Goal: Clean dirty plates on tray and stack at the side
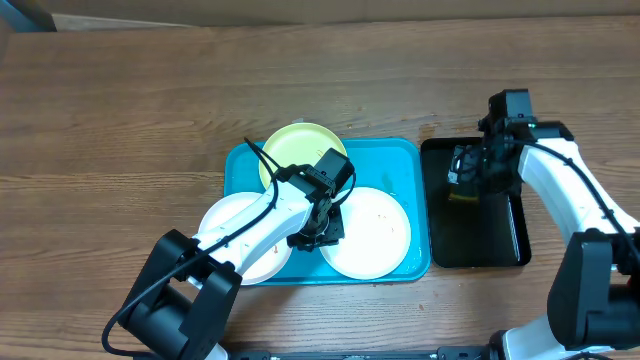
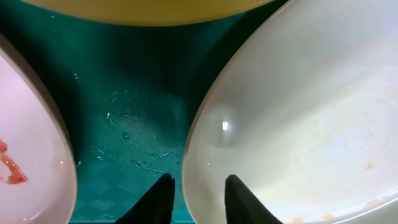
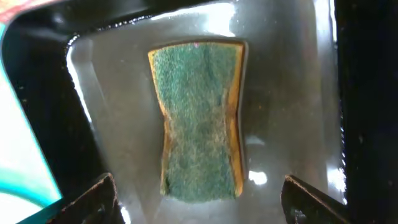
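Observation:
The turquoise tray (image 1: pixel 405 150) holds three plates: a lime-green plate (image 1: pixel 295 148) at the back, a white plate (image 1: pixel 240 240) at the front left with a red smear (image 2: pixel 12 169), and a white plate (image 1: pixel 375 232) at the front right with faint orange smears (image 2: pixel 323 124). My left gripper (image 1: pixel 322 228) (image 2: pixel 198 198) straddles the left rim of the right white plate, one finger outside and one inside, with a small gap still showing. My right gripper (image 1: pixel 470 178) (image 3: pixel 199 202) hangs wide open and empty just above a green-and-yellow sponge (image 3: pixel 200 118).
The sponge lies in a narrow black tray (image 1: pixel 475 245) right of the turquoise tray; its wet floor (image 3: pixel 280 112) shows in the right wrist view. Water drops (image 2: pixel 127 134) lie on the turquoise tray floor between the plates. Bare wooden table (image 1: pixel 120 120) surrounds both trays.

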Controlling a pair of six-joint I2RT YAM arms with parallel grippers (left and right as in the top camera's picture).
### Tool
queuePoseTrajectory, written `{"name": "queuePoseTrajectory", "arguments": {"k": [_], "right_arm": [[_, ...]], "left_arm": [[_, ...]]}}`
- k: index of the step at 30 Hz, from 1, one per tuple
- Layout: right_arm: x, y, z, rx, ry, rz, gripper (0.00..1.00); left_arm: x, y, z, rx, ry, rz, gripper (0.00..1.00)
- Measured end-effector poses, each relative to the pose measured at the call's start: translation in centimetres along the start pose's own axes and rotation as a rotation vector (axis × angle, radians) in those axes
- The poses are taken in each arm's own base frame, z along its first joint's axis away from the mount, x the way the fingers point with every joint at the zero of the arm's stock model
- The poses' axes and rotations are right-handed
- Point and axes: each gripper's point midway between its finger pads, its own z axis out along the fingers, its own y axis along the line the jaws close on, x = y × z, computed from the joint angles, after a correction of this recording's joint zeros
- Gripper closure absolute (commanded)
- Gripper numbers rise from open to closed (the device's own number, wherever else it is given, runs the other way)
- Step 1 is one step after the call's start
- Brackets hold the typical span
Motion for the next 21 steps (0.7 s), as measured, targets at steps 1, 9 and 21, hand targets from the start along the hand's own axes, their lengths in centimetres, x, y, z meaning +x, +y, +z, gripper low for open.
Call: {"name": "queuePoseTrajectory", "arguments": {"k": [1, 9, 21], "right_arm": [[0.0, 0.0, 0.2, -0.001, -0.004, 0.001, 0.11], [0.5, -0.2, 1.4, -0.001, -0.007, 0.000, 0.11], [3.2, -1.0, 4.2, 0.006, 0.022, 0.005, 0.91]], "left_arm": [[0.0, 0.0, 0.0, 0.000, -0.001, 0.000, 0.73], [-0.4, -0.4, 0.0, 0.016, -0.018, 0.003, 0.71], [-0.8, -0.7, 0.0, 0.031, -0.032, 0.005, 0.63]]}}
